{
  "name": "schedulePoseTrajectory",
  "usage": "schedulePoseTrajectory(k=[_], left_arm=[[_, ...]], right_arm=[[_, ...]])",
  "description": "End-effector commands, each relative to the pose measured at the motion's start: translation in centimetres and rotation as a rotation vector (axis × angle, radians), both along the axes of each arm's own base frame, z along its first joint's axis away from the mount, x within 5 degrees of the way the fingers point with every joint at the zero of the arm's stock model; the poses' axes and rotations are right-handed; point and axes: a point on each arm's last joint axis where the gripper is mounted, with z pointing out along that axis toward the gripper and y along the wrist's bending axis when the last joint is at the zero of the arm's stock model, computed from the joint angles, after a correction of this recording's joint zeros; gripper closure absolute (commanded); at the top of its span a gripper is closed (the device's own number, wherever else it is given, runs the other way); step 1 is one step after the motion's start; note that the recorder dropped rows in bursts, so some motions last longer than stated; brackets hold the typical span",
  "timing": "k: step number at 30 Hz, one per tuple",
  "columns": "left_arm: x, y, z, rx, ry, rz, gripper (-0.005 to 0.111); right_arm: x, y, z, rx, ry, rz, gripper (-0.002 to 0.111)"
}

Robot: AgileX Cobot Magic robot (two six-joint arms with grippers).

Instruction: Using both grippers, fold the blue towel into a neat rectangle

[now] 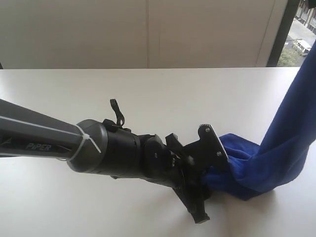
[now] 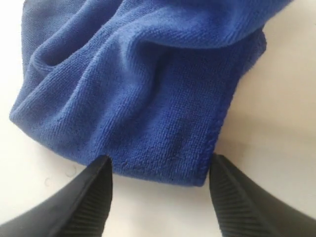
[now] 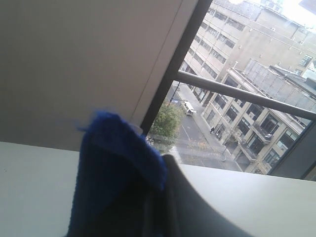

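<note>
The blue towel (image 1: 276,148) hangs from beyond the upper right edge of the exterior view, and its lower end rests crumpled on the white table (image 1: 148,94). My left gripper (image 1: 210,173) sits at that lower end, open. In the left wrist view its two black fingertips (image 2: 98,182) stand wide apart on either side of the blue towel's hemmed corner (image 2: 148,118), with bare table between them. My right gripper (image 3: 165,197) is shut on the blue towel's upper edge (image 3: 118,143), which sticks up above the dark finger.
The left arm's grey and black forearm (image 1: 54,143) stretches across the table's front left. A window with a dark frame (image 3: 170,69) and buildings outside lies behind the table's far right. A pale wall (image 1: 148,29) runs behind the table.
</note>
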Motion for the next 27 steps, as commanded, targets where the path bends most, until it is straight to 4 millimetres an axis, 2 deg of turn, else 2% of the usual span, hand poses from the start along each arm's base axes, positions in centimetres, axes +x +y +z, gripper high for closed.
schedulePoseTrajectory(k=[1, 7, 9, 11, 16, 17, 20, 23, 26, 27], left_arm=[[-0.3, -0.3, -0.7, -0.001, 0.037, 0.018, 0.045], [-1.1, -1.1, -1.0, -0.013, 0.001, 0.018, 0.045], [-1.0, -1.2, -1.0, -0.019, -0.016, 0.021, 0.05], [-0.9, -1.2, -0.9, -0.025, -0.028, 0.028, 0.06], [-1.0, -1.2, -0.5, -0.006, -0.074, -0.023, 0.102], [-1.0, -1.1, -0.1, 0.0, -0.093, -0.049, 0.107], [-1.2, -0.8, 2.7, -0.033, -0.148, -0.089, 0.107], [-0.7, 0.4, 7.2, -0.089, -0.254, -0.109, 0.107], [0.8, 2.8, 11.6, -0.131, -0.393, -0.073, 0.107], [1.3, 3.9, 13.3, -0.158, -0.433, -0.005, 0.107]], right_arm=[[-0.1, -0.1, 0.4, -0.019, -0.006, -0.004, 0.108], [-0.1, -0.2, 0.3, -0.019, -0.006, -0.006, 0.108], [-0.1, -0.2, 0.3, -0.019, -0.006, -0.006, 0.108], [-0.1, -0.2, 0.3, -0.019, -0.006, -0.006, 0.108], [-0.1, -0.2, 0.3, -0.019, -0.005, -0.009, 0.108], [-0.1, -0.2, 0.3, -0.019, -0.004, -0.014, 0.108], [-0.2, -0.5, 0.3, -0.019, 0.003, -0.043, 0.108], [-0.4, -0.7, 0.3, -0.027, 0.003, -0.069, 0.108], [-0.4, -0.7, 0.3, -0.028, 0.002, -0.071, 0.108], [-0.4, -0.7, 0.3, -0.028, 0.002, -0.071, 0.108]])
